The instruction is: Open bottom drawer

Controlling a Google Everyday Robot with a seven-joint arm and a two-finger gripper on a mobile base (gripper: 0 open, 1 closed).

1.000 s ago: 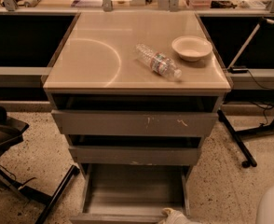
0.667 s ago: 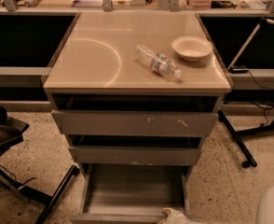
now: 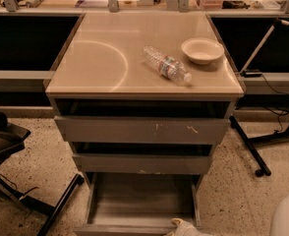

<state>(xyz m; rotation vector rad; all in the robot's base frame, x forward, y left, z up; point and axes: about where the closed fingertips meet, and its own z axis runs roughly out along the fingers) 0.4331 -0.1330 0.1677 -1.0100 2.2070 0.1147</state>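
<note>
The bottom drawer (image 3: 139,203) stood pulled well out beneath the table (image 3: 100,68), its box open to view, so the task looked all but done, with the claw (image 3: 184,227) at its front edge, its grip impossible to tell.

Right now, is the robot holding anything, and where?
Cannot tell: the pale gripper sits at the front edge of the pulled-out plain grey bottom drawer, mostly cut off.
</note>
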